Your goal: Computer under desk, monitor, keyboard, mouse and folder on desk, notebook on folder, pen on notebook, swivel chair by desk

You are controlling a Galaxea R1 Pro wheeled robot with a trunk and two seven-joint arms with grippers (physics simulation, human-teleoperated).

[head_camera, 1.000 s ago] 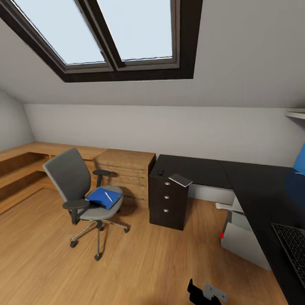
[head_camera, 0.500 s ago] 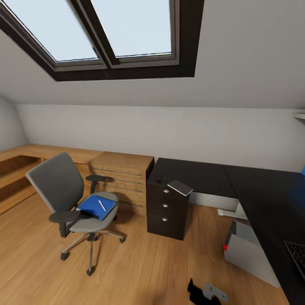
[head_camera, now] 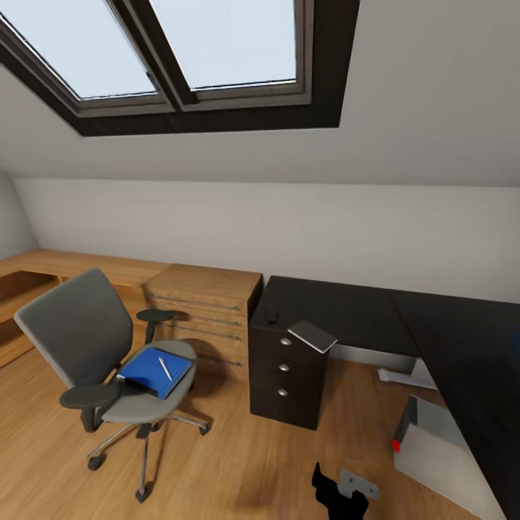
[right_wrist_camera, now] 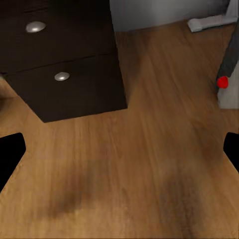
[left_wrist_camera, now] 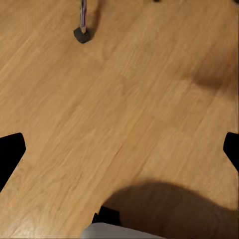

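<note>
On swivel chair (head_camera: 108,361) seat: 1 blue folder (head_camera: 153,372), 1 pen (head_camera: 165,368) atop. On black surface (head_camera: 347,307): 1 mouse (head_camera: 272,316), 1 notebook (head_camera: 313,336). Both grippers' fingers spread apart, empty, above wooden floor (head_camera: 238,455).

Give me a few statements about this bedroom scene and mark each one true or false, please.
1. A blue folder lies on the seat of the swivel chair. True.
2. A pen rests on top of the folder. True.
3. The grey notebook lies on the floor. False: it sits on the edge of the dark desk, above the drawers.
4. The small black mouse is on the chair. False: it is on the desk near the notebook.
5. The left pincer is clamped on the chair leg. False: its fingers stand wide apart over bare wooden floor, holding nothing.
</note>
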